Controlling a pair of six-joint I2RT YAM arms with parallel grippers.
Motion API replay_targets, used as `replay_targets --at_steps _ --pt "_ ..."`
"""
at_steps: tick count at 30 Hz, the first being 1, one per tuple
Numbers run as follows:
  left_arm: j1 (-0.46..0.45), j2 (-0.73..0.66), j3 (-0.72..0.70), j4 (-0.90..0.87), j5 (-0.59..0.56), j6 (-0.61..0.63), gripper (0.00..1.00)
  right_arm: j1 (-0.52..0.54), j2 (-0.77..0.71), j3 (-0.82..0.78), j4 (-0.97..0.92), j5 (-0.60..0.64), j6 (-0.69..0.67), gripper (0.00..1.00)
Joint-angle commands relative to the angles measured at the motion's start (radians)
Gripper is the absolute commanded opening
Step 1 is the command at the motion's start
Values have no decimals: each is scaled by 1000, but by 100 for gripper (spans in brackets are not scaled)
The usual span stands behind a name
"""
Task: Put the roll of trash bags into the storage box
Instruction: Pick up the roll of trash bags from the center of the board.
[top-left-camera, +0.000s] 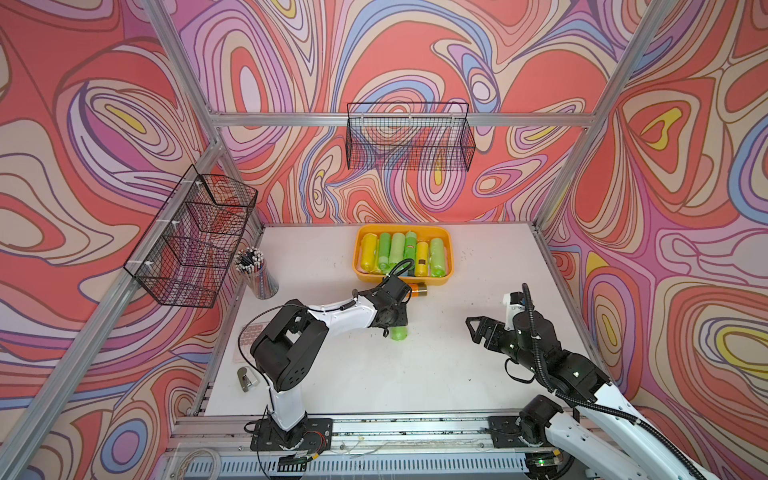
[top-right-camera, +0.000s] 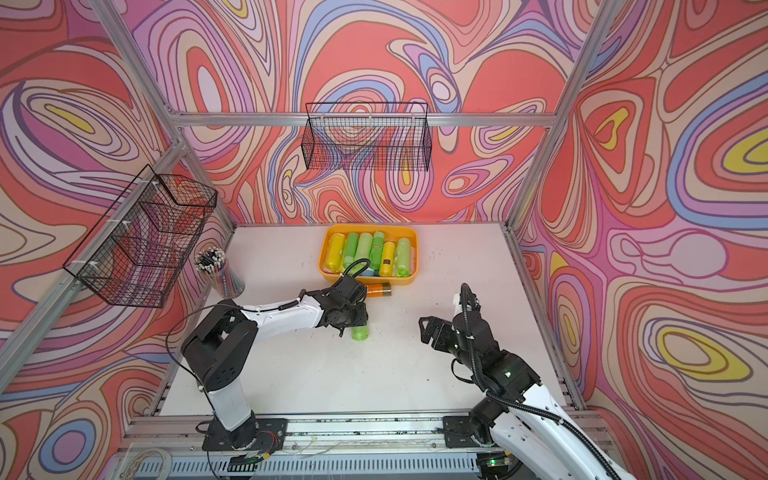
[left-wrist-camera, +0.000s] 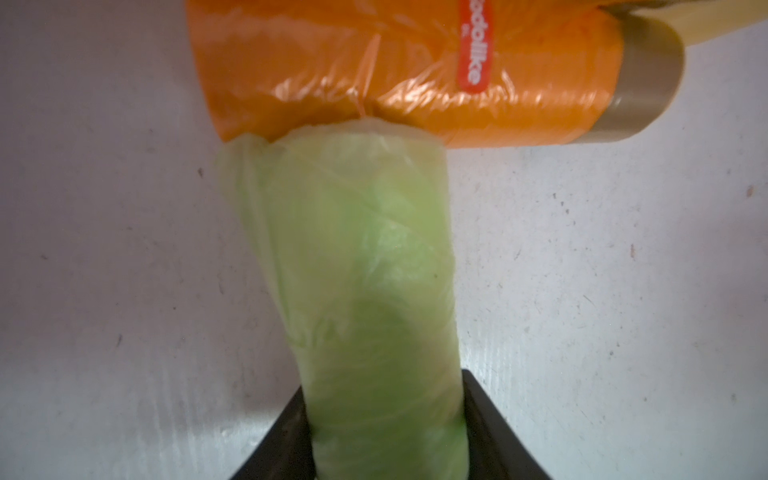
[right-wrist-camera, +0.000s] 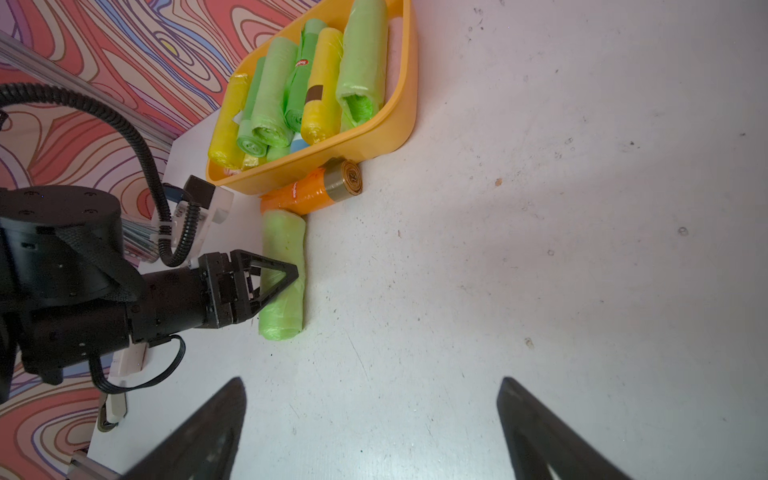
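A light green roll of trash bags (top-left-camera: 400, 333) (top-right-camera: 360, 333) (left-wrist-camera: 357, 257) (right-wrist-camera: 282, 249) lies on the white table. Its far end touches an orange roll (top-left-camera: 419, 289) (left-wrist-camera: 374, 75) (right-wrist-camera: 307, 193) that rests against the front of the storage box. My left gripper (top-left-camera: 390, 328) (left-wrist-camera: 384, 386) (right-wrist-camera: 291, 274) is closing on the green roll near its closer end, one finger on each side. The orange-yellow storage box (top-left-camera: 448, 249) (top-right-camera: 399, 280) (right-wrist-camera: 374, 137) at the back holds several green and yellow rolls. My right gripper (top-left-camera: 471, 328) (top-right-camera: 424, 330) (right-wrist-camera: 372, 380) hovers open and holds nothing, to the right.
A cup of pencils (top-left-camera: 255, 270) stands at the left of the table. Black wire baskets hang on the left wall (top-left-camera: 195, 237) and the back wall (top-left-camera: 409, 137). A small metal piece (top-left-camera: 246, 379) lies by the front left edge.
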Motion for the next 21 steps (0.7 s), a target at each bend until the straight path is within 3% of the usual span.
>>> replay_targets --at_steps 1,11,21 --pt "4 -15 14 0 23 3 45 -1 2 -7 20 -12 9 96" --pt "3 -65 19 1 29 9 38 -1 32 -17 55 -28 13 96" --pt "2 -106 39 -18 26 25 37 0 43 -21 88 -57 18 96"
